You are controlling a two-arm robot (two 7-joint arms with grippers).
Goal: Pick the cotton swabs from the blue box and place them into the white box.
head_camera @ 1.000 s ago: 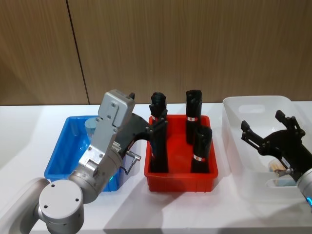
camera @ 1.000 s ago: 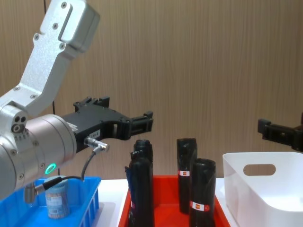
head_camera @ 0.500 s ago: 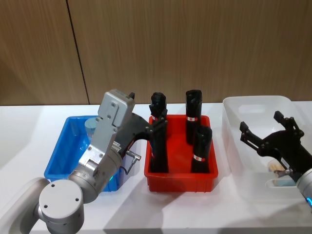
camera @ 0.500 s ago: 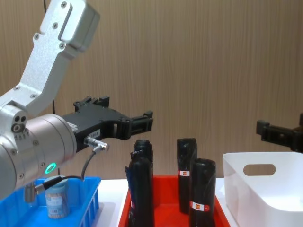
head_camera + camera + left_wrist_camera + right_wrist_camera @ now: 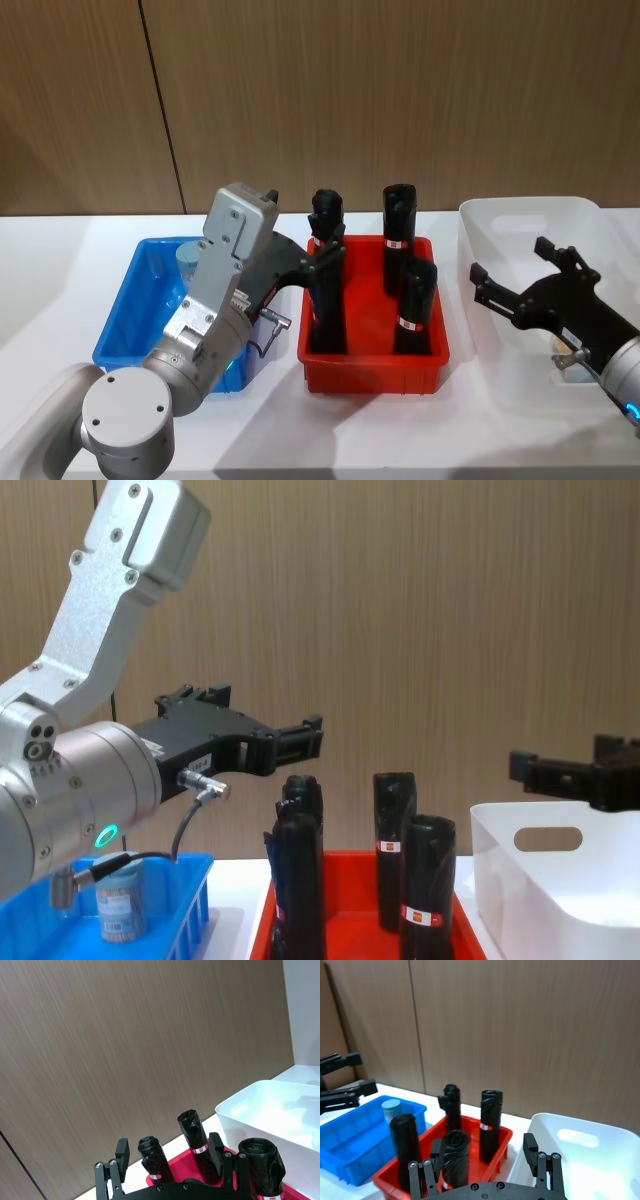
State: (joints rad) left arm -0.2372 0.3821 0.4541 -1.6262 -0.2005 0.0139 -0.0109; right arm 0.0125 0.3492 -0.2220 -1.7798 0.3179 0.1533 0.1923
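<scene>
Cotton swabs in a small clear tub with a pale grey-blue lid (image 5: 187, 262) stand at 12 o'clock inside the bright blue slotted plastic bin (image 5: 118, 318). The left gripper (image 5: 313, 736), jaws spread, hovers above the tall black rolls (image 5: 397, 235) in the red plastic bin (image 5: 370, 372). The right gripper (image 5: 512, 268), jaws spread, hangs over the glossy white plastic bin (image 5: 520, 204). Either reach toward the tub could topple a roll.

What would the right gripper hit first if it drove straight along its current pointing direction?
Probably the nearest black roll in the red bin: the open right gripper, above the white box, points toward it. It sits near roll-top height, so it might pass over.
</scene>
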